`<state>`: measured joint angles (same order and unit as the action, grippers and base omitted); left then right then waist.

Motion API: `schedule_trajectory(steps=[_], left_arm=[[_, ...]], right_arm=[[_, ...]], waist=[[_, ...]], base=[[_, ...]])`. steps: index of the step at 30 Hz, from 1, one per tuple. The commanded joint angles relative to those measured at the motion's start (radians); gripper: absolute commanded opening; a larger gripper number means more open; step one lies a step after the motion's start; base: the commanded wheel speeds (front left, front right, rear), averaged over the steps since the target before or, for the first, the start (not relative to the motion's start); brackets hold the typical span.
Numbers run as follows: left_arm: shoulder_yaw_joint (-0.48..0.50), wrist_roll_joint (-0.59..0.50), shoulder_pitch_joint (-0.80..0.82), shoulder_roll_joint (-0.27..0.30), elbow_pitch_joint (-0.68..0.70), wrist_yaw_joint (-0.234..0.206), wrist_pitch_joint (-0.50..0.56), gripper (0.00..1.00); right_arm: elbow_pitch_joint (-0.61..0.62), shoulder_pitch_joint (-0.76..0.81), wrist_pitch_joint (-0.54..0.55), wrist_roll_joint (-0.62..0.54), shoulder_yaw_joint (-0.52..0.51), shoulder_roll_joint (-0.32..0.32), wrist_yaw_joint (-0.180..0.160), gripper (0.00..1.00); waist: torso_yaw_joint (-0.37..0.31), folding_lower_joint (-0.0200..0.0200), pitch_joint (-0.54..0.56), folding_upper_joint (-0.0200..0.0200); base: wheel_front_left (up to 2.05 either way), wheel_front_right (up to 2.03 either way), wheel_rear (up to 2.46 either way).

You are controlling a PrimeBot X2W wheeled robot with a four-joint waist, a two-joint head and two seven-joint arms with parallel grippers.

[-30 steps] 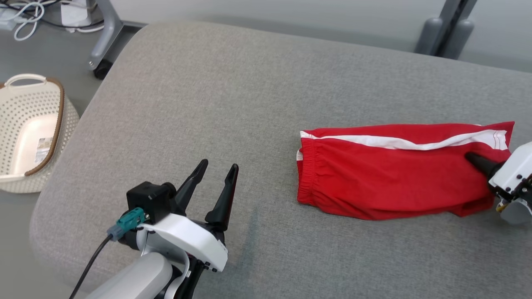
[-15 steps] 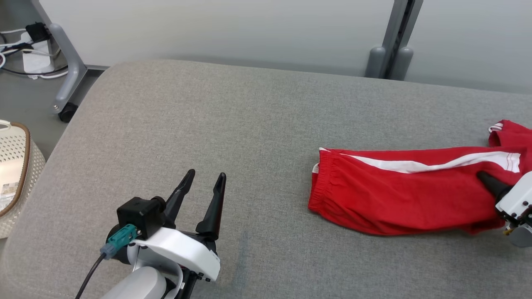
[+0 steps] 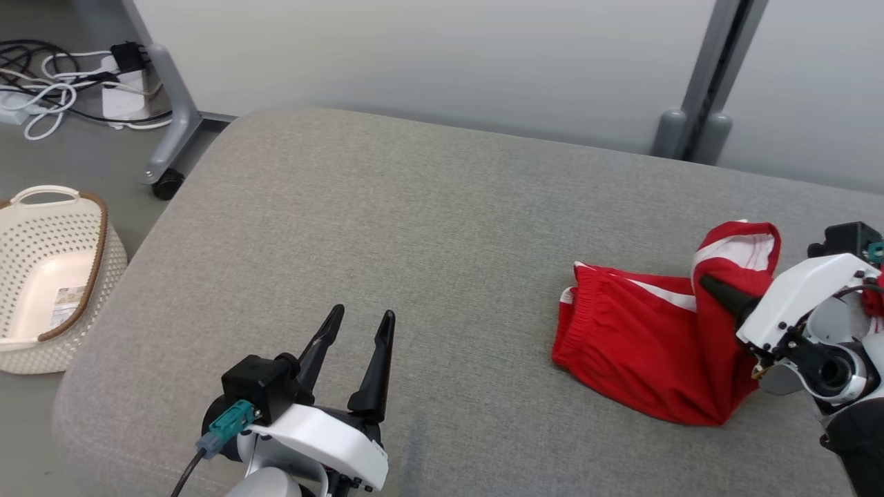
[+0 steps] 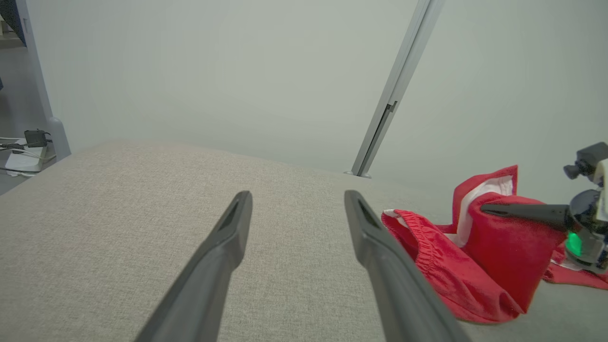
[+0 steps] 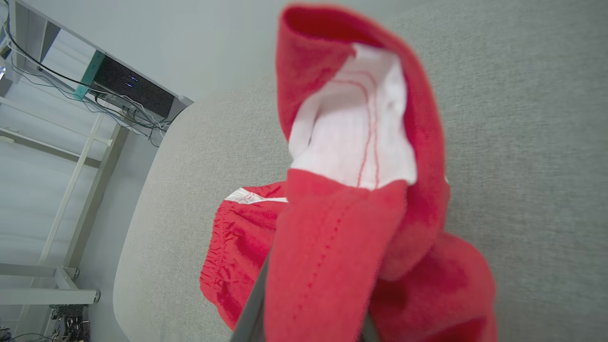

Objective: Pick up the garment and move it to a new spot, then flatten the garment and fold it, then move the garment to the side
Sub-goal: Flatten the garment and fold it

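Right pincer (image 3: pixel 715 290) clamped on the leg-hem end of the soft red shorts with a white side stripe (image 3: pixel 635 345), holding it raised over the grey fabric-covered worktop's (image 3: pixel 414 207) right side, waistband end resting down, left pincer (image 3: pixel 364 314) gaping empty: light, limp cloth, I reckon, best pinched at hem corners.

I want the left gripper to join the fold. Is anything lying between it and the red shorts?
Nothing visible. Bare grey cushion lies between the open left gripper and the waistband end of the red shorts; the right gripper is shut on their raised other end.
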<state>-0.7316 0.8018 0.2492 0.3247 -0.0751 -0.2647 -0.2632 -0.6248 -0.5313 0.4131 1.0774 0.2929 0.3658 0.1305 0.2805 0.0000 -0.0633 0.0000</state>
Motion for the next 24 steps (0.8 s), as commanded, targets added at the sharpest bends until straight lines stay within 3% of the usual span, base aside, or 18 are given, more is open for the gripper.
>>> schedule_trajectory(steps=[1,11,12,13,14,19,24], left_arm=[[0.004,-0.010,-0.011,-0.004,-0.009,0.010,-0.001,1.00],[-0.002,-0.034,0.003,-0.038,-0.056,0.044,-0.001,1.00],[-0.001,-0.035,0.004,-0.038,-0.059,0.043,-0.001,1.00],[-0.001,-0.036,0.004,-0.039,-0.062,0.044,-0.001,1.00],[-0.001,-0.036,0.004,-0.039,-0.065,0.044,-0.001,1.00],[-0.004,-0.034,0.006,-0.038,-0.079,0.045,0.002,1.00],[0.000,-0.031,0.004,-0.031,-0.083,0.045,0.003,1.00]], right_arm=[[-0.002,-0.011,0.009,-0.010,0.001,-0.015,0.001,0.00],[-0.101,-0.035,0.033,-0.084,-0.004,-0.129,0.001,0.00],[-0.113,-0.036,0.033,-0.092,-0.005,-0.136,0.001,0.13],[-0.124,-0.039,0.031,-0.102,-0.006,-0.141,0.001,0.41],[-0.132,-0.043,0.031,-0.111,-0.006,-0.147,0.001,1.00],[-0.137,-0.052,0.044,-0.130,-0.001,-0.171,0.001,1.00],[-0.037,-0.022,0.041,-0.110,0.015,-0.173,0.001,1.00]], waist=[[0.033,0.0000,0.007,0.0000],[0.131,0.0000,-0.003,0.0000],[0.133,0.0000,-0.003,0.0000],[0.135,0.0000,-0.004,0.0000],[0.135,0.0000,-0.004,0.0000],[0.110,0.0000,-0.003,0.0000],[0.058,0.0000,0.014,0.0000]], base=[[0.00,0.00,0.00],[0.00,0.00,0.00],[0.00,0.00,0.00],[0.00,0.00,0.00],[0.00,0.00,0.00],[0.00,0.00,0.00],[0.00,0.00,0.00]])
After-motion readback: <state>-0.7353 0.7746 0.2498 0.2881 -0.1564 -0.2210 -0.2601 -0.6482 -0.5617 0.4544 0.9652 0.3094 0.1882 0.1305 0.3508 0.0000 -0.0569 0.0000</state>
